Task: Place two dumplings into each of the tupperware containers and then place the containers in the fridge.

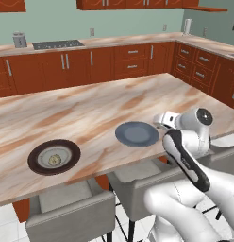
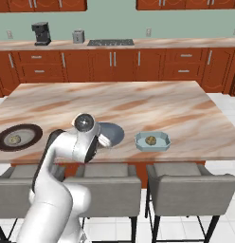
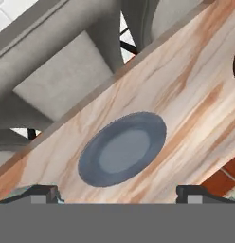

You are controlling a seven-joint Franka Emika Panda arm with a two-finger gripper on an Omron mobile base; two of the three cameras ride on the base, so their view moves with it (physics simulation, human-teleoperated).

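Below my gripper [image 3: 117, 193], whose fingers stand spread wide and hold nothing, lies the grey-blue plate [image 3: 123, 148]; off to one side a tupperware container [image 2: 152, 141] holds one dumpling [image 2: 150, 140].

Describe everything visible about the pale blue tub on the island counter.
The small shallow pale blue-teal rectangular plastic tub has rounded corners and a raised rim. It sits flat and open-topped on the marble-patterned island counter, near the front edge above the grey stools, to the right of the round grey-blue plate. One small tan lumpy dumpling lies inside. Nothing else touches it.
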